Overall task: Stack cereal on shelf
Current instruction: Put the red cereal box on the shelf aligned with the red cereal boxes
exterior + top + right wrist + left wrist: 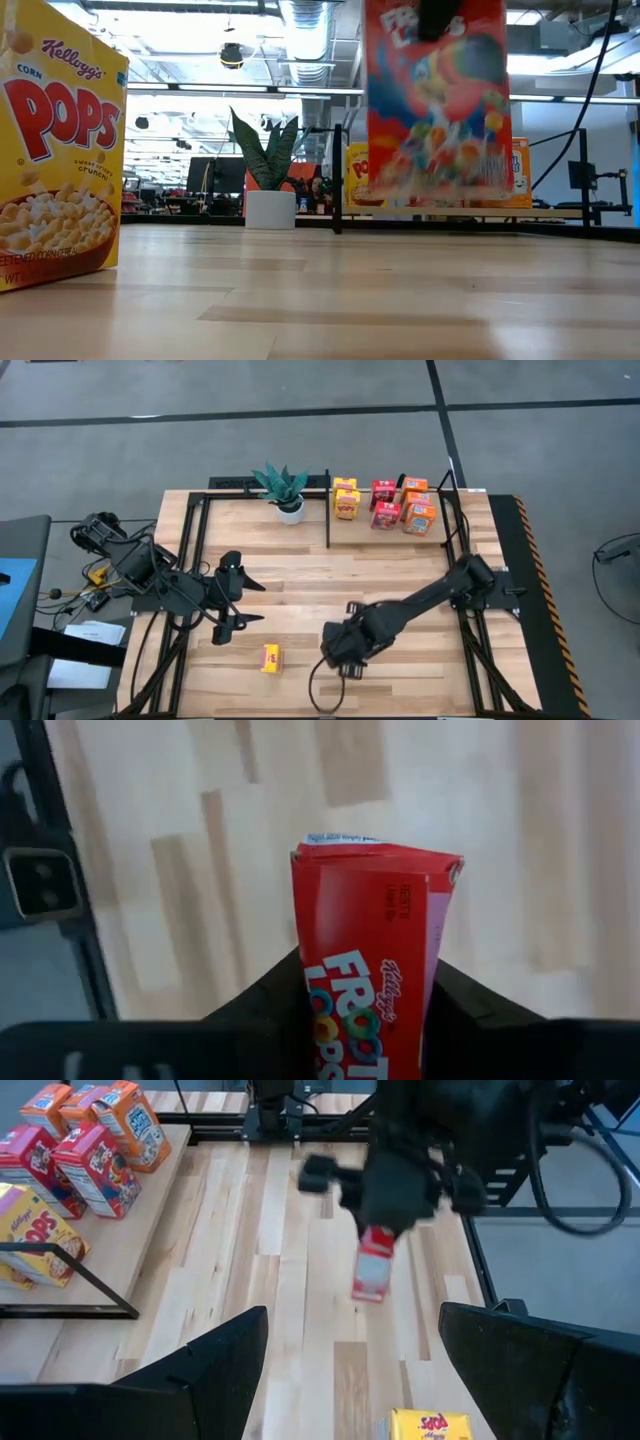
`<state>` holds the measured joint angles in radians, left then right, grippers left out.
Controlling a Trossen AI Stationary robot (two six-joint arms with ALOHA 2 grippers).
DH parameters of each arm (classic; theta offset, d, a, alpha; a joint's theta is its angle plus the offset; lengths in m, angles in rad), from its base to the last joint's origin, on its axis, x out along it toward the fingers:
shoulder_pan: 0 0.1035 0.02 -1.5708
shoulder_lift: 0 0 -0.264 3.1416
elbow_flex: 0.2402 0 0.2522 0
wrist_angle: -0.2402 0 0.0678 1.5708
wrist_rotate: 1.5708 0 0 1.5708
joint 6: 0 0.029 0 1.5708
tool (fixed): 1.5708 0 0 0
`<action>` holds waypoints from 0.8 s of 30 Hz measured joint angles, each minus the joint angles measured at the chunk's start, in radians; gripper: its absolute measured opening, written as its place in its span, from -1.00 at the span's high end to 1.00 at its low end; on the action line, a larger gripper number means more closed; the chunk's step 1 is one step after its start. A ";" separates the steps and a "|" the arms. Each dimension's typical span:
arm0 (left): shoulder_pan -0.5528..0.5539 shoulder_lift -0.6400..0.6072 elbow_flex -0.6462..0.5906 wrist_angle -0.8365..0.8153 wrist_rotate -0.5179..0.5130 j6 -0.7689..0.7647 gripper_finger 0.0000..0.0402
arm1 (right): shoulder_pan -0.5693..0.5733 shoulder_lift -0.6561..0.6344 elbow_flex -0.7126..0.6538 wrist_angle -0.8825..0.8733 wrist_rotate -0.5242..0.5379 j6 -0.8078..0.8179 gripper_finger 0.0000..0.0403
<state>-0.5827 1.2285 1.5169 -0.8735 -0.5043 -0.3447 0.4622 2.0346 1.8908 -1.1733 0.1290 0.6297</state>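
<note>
Gripping a red Froot Loops box between its two dark fingers, the right gripper holds it off the table near the front edge, right of centre. A yellow Corn Pops box stands on the boards just to its left, close to the front edge. The left gripper waits with jaws apart and empty by the left edge. Toward the back right corner, the shelf carries yellow, red and orange cereal boxes in rows, with a potted plant beside its left post.
</note>
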 joint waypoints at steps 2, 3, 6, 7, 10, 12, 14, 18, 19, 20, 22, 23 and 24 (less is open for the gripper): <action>0.000 0.000 0.000 -0.007 -0.001 0.000 -0.42 | -0.021 -0.037 0.000 -0.046 0.016 -0.054 0.20; 0.000 0.000 0.000 -0.010 -0.002 0.000 -0.42 | -0.034 -0.056 0.000 -0.066 0.029 -0.082 0.18; 0.000 0.000 0.000 -0.020 -0.008 0.001 -0.42 | -0.080 -0.119 0.000 -0.130 0.056 -0.172 0.15; 0.000 0.000 0.000 -0.022 -0.011 0.001 -0.42 | -0.099 -0.141 0.000 -0.157 0.067 -0.209 0.15; 0.000 0.000 0.000 -0.034 -0.029 0.001 -0.42 | -0.157 -0.205 0.000 -0.232 0.117 -0.316 0.16; 0.000 0.000 0.000 -0.034 -0.037 0.001 -0.42 | -0.201 -0.242 0.000 -0.262 0.151 -0.394 0.18; 0.000 0.000 0.000 -0.038 -0.052 0.007 -0.42 | -0.243 -0.278 -0.015 -0.262 0.172 -0.465 0.19; 0.000 0.000 0.000 -0.038 -0.095 0.011 -0.42 | -0.333 -0.396 -0.184 -0.175 0.149 -0.553 0.18; 0.000 0.000 0.000 -0.038 -0.110 0.013 -0.42 | -0.357 -0.434 -0.247 -0.145 0.130 -0.570 0.17; 0.000 0.000 0.000 -0.038 -0.123 0.016 -0.42 | -0.380 -0.472 -0.312 -0.112 0.112 -0.586 0.16; 0.000 0.000 0.000 -0.038 -0.154 0.026 -0.42 | -0.427 -0.550 -0.435 -0.056 0.108 -0.625 0.15; 0.000 0.000 0.000 -0.038 -0.172 0.028 -0.42 | -0.453 -0.585 -0.488 -0.031 0.108 -0.657 0.15; 0.002 0.000 0.000 -0.038 -0.193 0.030 -0.42 | -0.480 -0.614 -0.535 -0.002 0.107 -0.692 0.15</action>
<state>-0.5812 1.2285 1.5169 -0.9111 -0.6968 -0.3145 -0.0177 1.4207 1.3555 -1.1752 0.2360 -0.0619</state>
